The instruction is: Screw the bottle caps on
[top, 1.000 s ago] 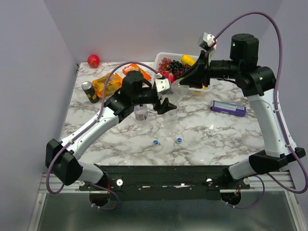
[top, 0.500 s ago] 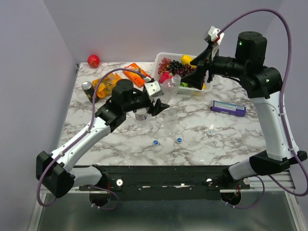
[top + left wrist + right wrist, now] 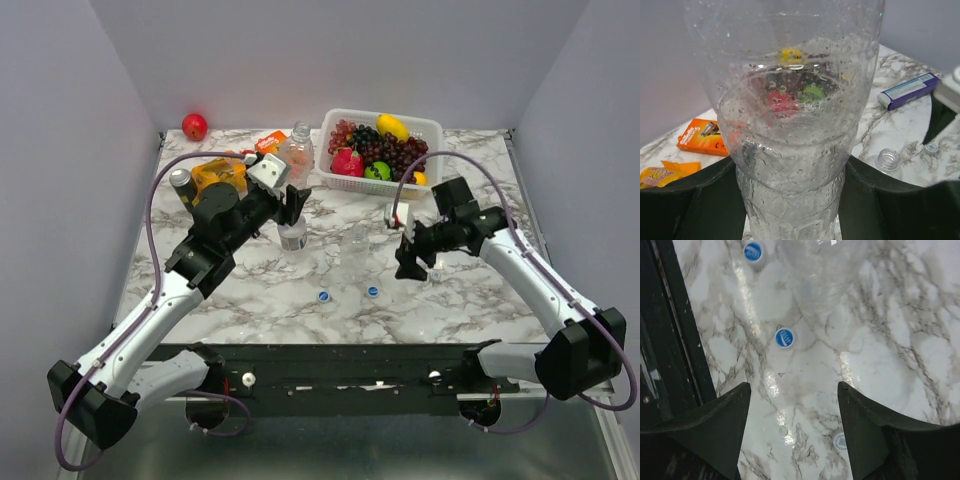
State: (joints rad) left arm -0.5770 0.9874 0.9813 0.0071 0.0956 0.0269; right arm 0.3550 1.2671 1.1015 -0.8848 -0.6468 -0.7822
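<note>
The top camera looks down from above the near edge over the whole table point(image 3: 480, 310). The left wrist view sits close against a bottle point(image 3: 795, 125). The right wrist view faces down on blue caps point(image 3: 784, 338), also seen from the top.

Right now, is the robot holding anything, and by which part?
The left gripper holds a clear bottle, its fingers pressing the ribbed sides of its body. The right gripper is open and holds nothing.
</note>
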